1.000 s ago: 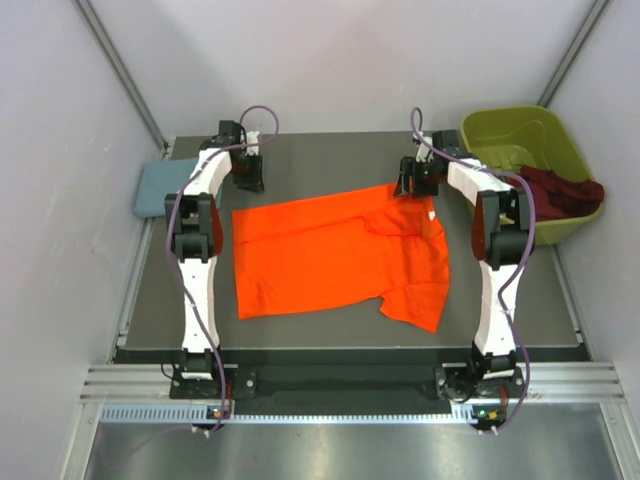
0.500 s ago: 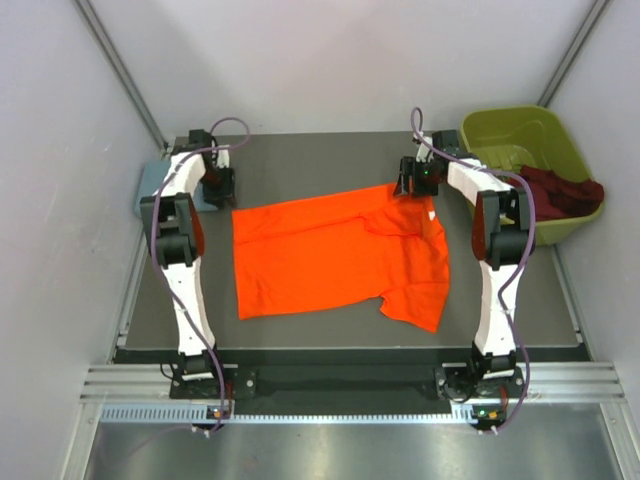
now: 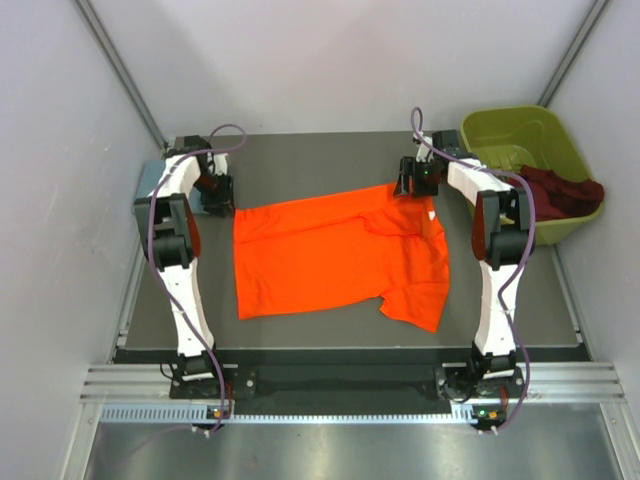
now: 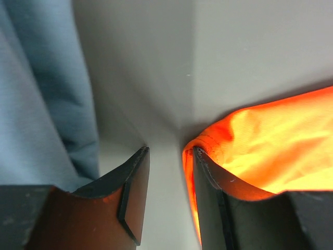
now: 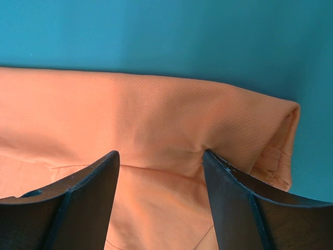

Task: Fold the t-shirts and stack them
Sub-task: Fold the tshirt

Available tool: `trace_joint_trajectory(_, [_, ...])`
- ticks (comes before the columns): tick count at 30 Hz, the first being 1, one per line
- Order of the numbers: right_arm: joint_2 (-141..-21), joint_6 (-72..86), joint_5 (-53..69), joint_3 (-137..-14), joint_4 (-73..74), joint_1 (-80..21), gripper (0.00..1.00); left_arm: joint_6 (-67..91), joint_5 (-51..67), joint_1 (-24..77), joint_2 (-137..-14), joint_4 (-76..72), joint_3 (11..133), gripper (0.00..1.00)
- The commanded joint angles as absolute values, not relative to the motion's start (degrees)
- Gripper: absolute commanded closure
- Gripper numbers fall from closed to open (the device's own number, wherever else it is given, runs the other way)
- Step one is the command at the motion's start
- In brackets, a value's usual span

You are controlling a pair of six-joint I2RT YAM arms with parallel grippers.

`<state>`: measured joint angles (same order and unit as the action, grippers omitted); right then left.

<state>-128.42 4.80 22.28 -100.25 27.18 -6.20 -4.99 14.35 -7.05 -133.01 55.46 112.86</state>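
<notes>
Top external: orange t-shirt, white label unreadable.

A dark grey table fills the middle. Behind the table rises a pale back wall, and matching side walls close in to the table's left and right (all three look matte). Slanting metal struts climb from the table's far corners. Along the table's near edge runs a silver rail, then a brushed metal sheet. The light is soft and even.
</notes>
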Motion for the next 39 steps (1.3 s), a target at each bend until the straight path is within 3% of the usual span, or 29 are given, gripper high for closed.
trace_joint_trajectory(1, [-127.79, 4.48, 20.74, -99.49, 25.31, -5.71, 0.34, -3.34, 17.93, -6.94, -128.50, 55.99, 113.20, 0.56])
trace_joint_trajectory(18, [-126.39, 4.22, 20.57, -98.61, 25.05, -6.77, 0.33, -1.76, 15.46, -6.94, -122.61, 56.25, 111.71, 0.57])
trace_joint_trajectory(39, [-125.77, 3.69, 20.04, -97.65, 24.79, -6.94, 0.33, -1.41, 19.16, -6.42, -131.48, 54.85, 113.11, 0.64])
